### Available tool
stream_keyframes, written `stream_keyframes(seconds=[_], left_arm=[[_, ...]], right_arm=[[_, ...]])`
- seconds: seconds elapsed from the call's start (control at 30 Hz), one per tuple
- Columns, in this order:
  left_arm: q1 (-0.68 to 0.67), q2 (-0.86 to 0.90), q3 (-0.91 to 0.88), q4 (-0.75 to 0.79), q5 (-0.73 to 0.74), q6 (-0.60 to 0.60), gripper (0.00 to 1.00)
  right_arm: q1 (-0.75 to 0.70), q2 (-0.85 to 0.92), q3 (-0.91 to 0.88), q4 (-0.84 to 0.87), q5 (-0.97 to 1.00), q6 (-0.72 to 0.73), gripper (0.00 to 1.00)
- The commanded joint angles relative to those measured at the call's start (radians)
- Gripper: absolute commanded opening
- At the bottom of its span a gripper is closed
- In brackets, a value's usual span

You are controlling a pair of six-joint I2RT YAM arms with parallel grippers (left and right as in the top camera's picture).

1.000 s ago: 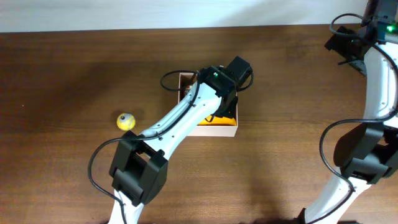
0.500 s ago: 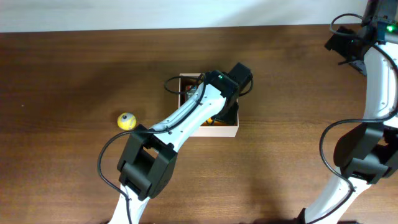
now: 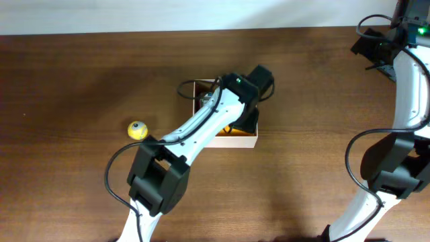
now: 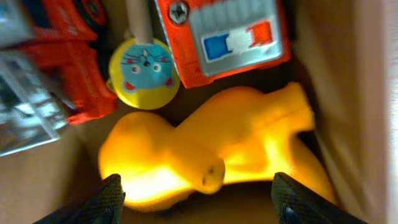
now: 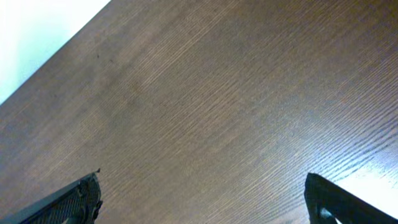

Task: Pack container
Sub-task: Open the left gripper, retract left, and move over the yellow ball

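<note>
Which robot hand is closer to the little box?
Left. The left gripper is open right above the box, over a yellow toy inside. The right gripper is far away, over the table near its far right corner.

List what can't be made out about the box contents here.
Overhead: container interior mostly hidden under the left arm.
Left wrist: yellow toy blurred, shape unclear; red toy cut off by top edge.
Overhead: yellow ball too small for its markings.
</note>
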Motion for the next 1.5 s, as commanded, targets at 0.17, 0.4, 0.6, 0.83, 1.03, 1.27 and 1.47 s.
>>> stream_keyframes(seconds=[0.17, 0.4, 0.6, 0.83, 1.03, 1.27, 1.47], left_arm=[[0.015, 0.003, 0.299, -0.161, -0.061, 0.008, 0.78], [0.157, 0.003, 0.459, -0.369, -0.072, -0.003, 0.82], [0.337, 0.003, 0.436, -0.467, -0.074, -0.003, 0.86], [0.522, 0.003, 0.296, -0.453, -0.064, 0.109, 0.95], [0.619, 0.003, 0.057, -0.373, -0.021, 0.220, 0.97], [0.676, 0.003, -0.073, -0.311, 0.143, 0.520, 0.97], [0.720, 0.003, -0.119, -0.246, 0.175, 0.529, 0.97]], right_arm=[[0.001, 0.001, -0.002, 0.001, -0.001, 0.012, 0.99], [0.001, 0.001, -0.002, 0.001, -0.001, 0.012, 0.99], [0.001, 0.001, -0.002, 0.001, -0.001, 0.012, 0.99], [0.001, 0.001, -0.002, 0.001, -0.001, 0.012, 0.99], [0.001, 0.001, -0.002, 0.001, -0.001, 0.012, 0.99], [0.001, 0.001, -0.002, 0.001, -0.001, 0.012, 0.99], [0.001, 0.001, -0.002, 0.001, -0.001, 0.012, 0.99]])
